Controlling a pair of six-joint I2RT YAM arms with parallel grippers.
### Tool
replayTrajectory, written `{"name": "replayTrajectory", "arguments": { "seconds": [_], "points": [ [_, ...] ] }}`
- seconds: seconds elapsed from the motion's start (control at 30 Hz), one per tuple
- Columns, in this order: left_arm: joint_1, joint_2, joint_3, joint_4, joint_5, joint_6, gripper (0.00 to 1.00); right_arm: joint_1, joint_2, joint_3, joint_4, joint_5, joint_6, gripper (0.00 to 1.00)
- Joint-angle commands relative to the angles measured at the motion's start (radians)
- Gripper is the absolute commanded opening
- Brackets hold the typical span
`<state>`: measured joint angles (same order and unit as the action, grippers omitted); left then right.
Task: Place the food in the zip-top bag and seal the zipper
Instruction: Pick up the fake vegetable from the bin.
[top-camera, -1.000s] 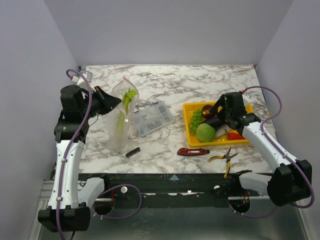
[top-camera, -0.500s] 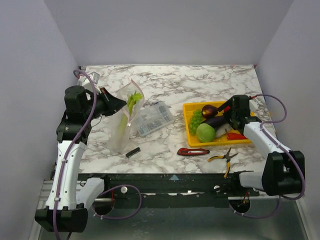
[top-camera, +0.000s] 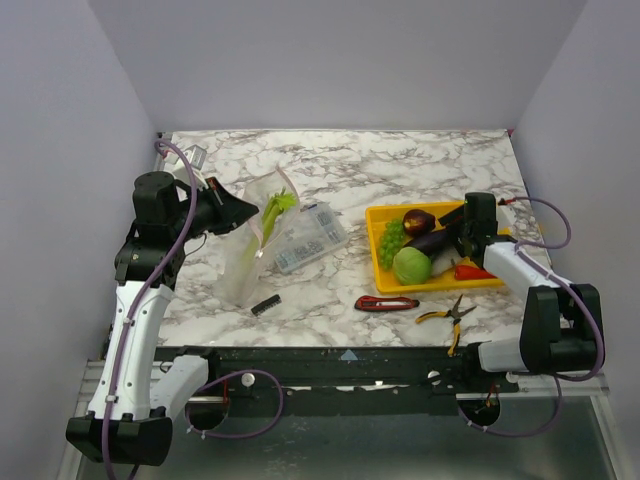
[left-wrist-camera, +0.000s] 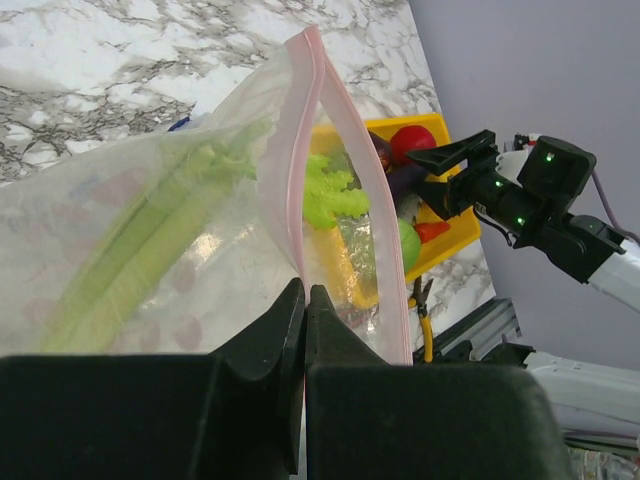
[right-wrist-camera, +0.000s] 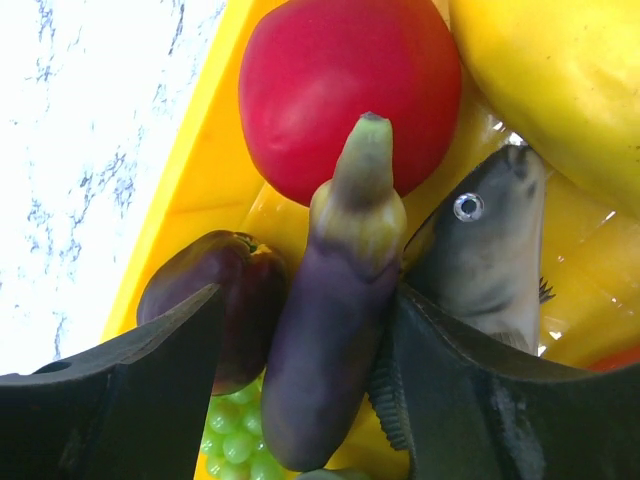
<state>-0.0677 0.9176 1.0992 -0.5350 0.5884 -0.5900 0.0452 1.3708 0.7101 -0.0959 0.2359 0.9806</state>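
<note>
Reaching low over the yellow tray (top-camera: 430, 288), the right claw (right-wrist-camera: 307, 300) straddles the eggplant (right-wrist-camera: 340, 250).

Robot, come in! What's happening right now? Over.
Left gripper shut on bag rim, celery inside. Right gripper open around eggplant in tray. Toy fish close beside eggplant.

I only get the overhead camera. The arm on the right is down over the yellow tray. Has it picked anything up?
Observer: Not yet. Its wrist camera shows the right gripper open, straddling a purple eggplant.
Visitor: Anything else in there that I can't make out?
Observer: A grey toy fish lies right beside the eggplant.
Visitor: And the other one, on the left?
Observer: The left gripper is shut on the bag, right at its pink strip.
</note>
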Motion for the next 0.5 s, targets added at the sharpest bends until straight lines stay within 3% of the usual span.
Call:
{"name": "replayTrajectory", "arguments": {
  "seconds": [0.0, 0.23, 0.33, 0.47],
  "points": [
    [-0.006, -0.013, 0.038, -0.008, 0.03, 0.021, 0.0, -0.009, 0.013, -0.024, 0.047, 0.037, 0.04, 0.66],
    [-0.006, -0.014, 0.044, -0.01, 0.03, 0.025, 0.0, -0.012, 0.022, -0.044, 0.055, 0.084, 0.043, 0.65],
    [-0.007, -0.013, 0.038, -0.007, 0.031, 0.025, 0.0, -0.013, 0.035, -0.064, 0.099, 0.101, 0.055, 0.51],
    [-0.007, -0.013, 0.039, -0.009, 0.031, 0.027, 0.0, -0.014, 0.022, -0.085, 0.117, 0.104, 0.061, 0.17]
  ]
}}
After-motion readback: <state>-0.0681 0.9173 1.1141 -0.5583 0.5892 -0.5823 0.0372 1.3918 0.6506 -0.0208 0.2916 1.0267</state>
